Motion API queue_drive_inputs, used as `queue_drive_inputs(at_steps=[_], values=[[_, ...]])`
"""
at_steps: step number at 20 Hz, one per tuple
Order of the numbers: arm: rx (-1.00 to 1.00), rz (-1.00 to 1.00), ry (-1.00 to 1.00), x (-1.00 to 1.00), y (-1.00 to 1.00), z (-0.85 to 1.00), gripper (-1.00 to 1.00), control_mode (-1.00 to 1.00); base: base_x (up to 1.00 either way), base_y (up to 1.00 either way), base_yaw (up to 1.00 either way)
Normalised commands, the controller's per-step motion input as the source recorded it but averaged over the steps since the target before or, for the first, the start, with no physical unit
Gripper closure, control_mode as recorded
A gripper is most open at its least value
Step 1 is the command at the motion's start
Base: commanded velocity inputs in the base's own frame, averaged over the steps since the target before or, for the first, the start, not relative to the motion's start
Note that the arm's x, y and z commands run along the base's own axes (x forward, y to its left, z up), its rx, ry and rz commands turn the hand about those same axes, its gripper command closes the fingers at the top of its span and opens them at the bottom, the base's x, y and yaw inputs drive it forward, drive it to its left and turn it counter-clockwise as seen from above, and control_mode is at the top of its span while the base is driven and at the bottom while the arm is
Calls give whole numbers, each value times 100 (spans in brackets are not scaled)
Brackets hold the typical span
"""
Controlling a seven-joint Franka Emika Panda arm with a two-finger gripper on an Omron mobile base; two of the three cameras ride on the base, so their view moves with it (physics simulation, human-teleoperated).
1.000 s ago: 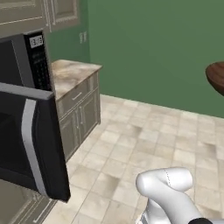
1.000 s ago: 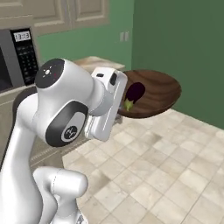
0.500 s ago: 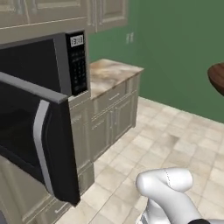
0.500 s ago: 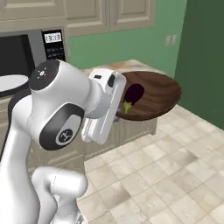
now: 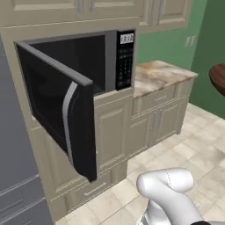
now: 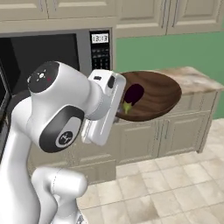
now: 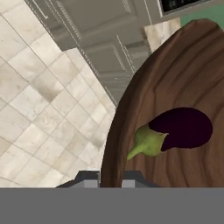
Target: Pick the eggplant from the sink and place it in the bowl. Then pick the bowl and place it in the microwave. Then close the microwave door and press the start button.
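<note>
My gripper [image 6: 118, 108] is shut on the near rim of the dark reddish-brown bowl [image 6: 157, 94] and holds it up in the air, right of the arm. The dark purple eggplant [image 6: 133, 94] lies inside the bowl. In the hand view the bowl [image 7: 175, 78] rises between my two fingertips [image 7: 87, 177], with the eggplant [image 7: 181, 129] on its inner wall. The microwave [image 5: 88, 57] stands open, and its door [image 5: 52, 101] with the silver handle [image 5: 68, 118] swings out to the left. The keypad [image 5: 125, 66] sits on its right side. The sink is out of view.
Beige cabinets [image 5: 114, 136] run under the microwave, and a marble counter [image 5: 158, 74] lies to its right before a green wall [image 6: 175, 52]. A grey refrigerator [image 5: 13, 176] stands at the left. Tiled floor [image 5: 193, 154] spreads in front.
The whole scene has shifted as the base moved: the microwave now sits near the middle of the left base view and at the left of the right one. The bowl with the eggplant stays in my gripper.
</note>
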Motion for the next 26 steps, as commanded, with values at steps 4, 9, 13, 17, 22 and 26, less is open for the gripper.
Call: queue_drive_inputs(at_steps=[4,9,13,17,22,26], values=[[0,0,0,0,0,0,100,100,50,-5,48],[0,0,0,0,0,0,100,100,45,-2,47],[0,0,0,0,0,0,100,100,33,-6,38],[0,0,0,0,0,0,100,100,51,-17,22],[0,0,0,0,0,0,100,100,52,-26,14],[0,0,0,0,0,0,100,100,5,-16,12]])
